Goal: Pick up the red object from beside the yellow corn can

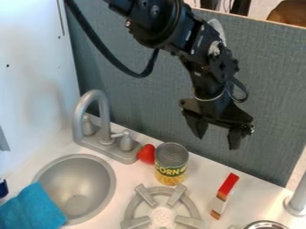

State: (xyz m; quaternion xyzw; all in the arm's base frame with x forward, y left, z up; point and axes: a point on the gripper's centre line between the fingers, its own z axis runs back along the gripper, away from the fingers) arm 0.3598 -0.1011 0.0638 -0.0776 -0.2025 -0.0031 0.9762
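The black gripper (pixel 217 139) hangs open in front of the grey back panel, right of centre, with nothing between its fingers. Below it and to the left, a corn can (pixel 172 163) stands upright on the white counter, close behind the stove burner. A red rounded object (pixel 147 154) sits against the can's left side, next to the faucet base. Farther right lies a small block-like item (pixel 224 196) in red, white and brown, beneath the gripper.
At the left are a grey sink bowl (pixel 81 179), a curved faucet (pixel 103 107) and a blue cloth (pixel 33 209) over the sink's edge. The grey burner (pixel 143 219) is at the bottom centre. A metal rim (pixel 265 225) and a grey post (pixel 297 201) stand at the lower right.
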